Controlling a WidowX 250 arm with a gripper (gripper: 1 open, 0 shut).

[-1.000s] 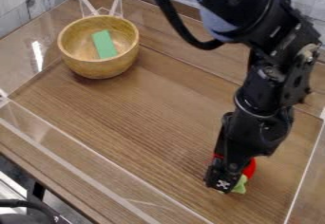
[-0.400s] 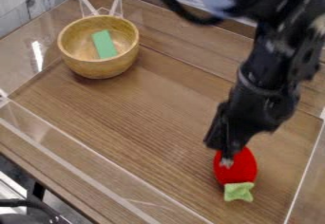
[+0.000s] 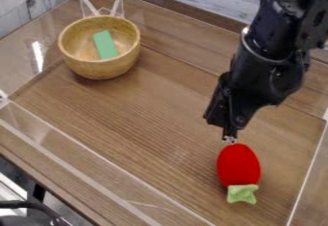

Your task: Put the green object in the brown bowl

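Note:
The brown bowl (image 3: 99, 67) stands at the back left of the wooden table. A flat green object (image 3: 105, 44) lies inside it, tilted against the bowl's floor. My gripper (image 3: 228, 130) hangs over the right half of the table, far from the bowl, pointing steeply down. Its fingers are shut with nothing between them. It is a short way above and behind a red strawberry-shaped toy (image 3: 236, 163).
The red toy has a green leafy end (image 3: 241, 193) and lies near the front right edge. Low clear plastic walls (image 3: 77, 153) border the table. A clear plastic stand (image 3: 103, 5) rises just behind the bowl.
My gripper was down on the red toy a second ago; it has since risen and shut, leaving the toy lying on the table. The bowl and green object have not moved.

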